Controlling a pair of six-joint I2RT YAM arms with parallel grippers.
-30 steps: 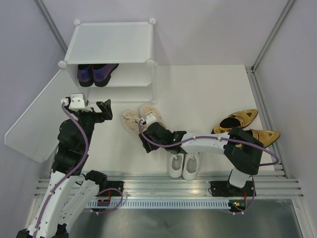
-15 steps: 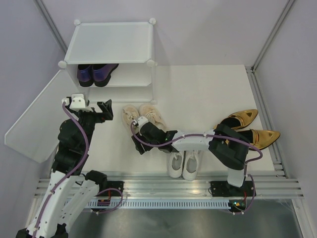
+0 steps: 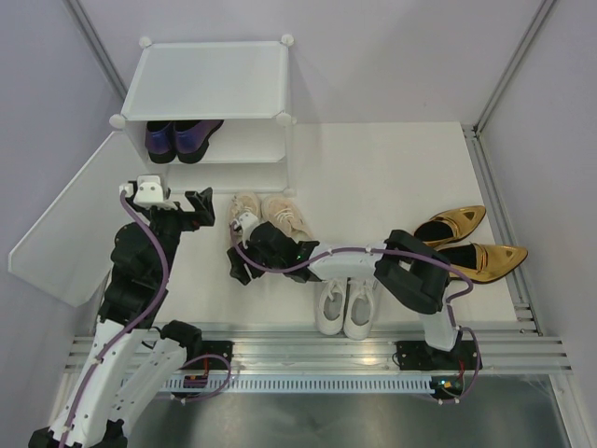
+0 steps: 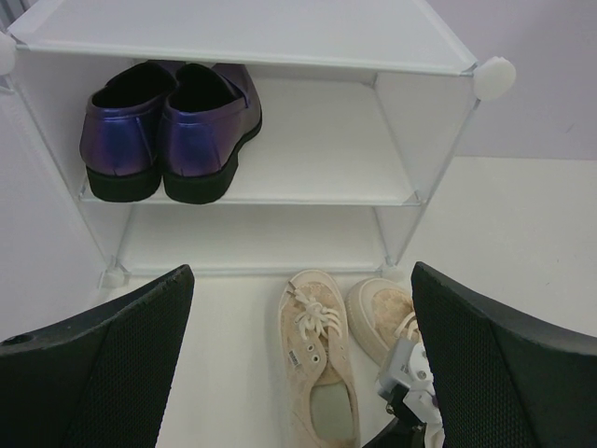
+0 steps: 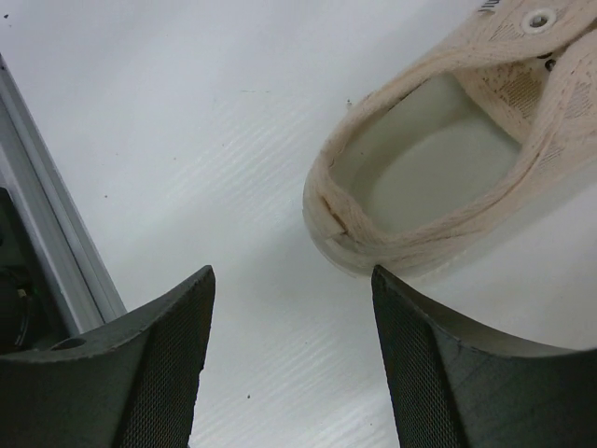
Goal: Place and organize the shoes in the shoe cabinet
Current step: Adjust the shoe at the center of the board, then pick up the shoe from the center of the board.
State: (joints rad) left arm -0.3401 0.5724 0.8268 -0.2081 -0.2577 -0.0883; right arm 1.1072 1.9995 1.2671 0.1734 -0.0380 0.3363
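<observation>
The white shoe cabinet (image 3: 210, 79) stands at the far left, its door panel (image 3: 65, 219) swung open to the left. The purple loafers (image 3: 177, 138) sit on its inner shelf, also in the left wrist view (image 4: 168, 121). The beige sneakers (image 3: 266, 213) lie side by side before the cabinet (image 4: 317, 355). My right gripper (image 3: 239, 266) is open and empty just behind the left beige sneaker's heel (image 5: 420, 187); in its own view the gripper (image 5: 291, 280) is over bare table. My left gripper (image 3: 196, 207) is open and empty, left of the sneakers (image 4: 300, 275). White sneakers (image 3: 345, 308) and gold heels (image 3: 466, 241) lie further right.
A metal rail (image 3: 317, 350) runs along the near table edge and shows in the right wrist view (image 5: 47, 243). Grey walls close in both sides and the back. The cabinet's lower compartment (image 4: 247, 238) holds nothing.
My right arm has stretched further left, moving its gripper from beside the right beige sneaker to behind the left one's heel. The left arm has barely moved.
</observation>
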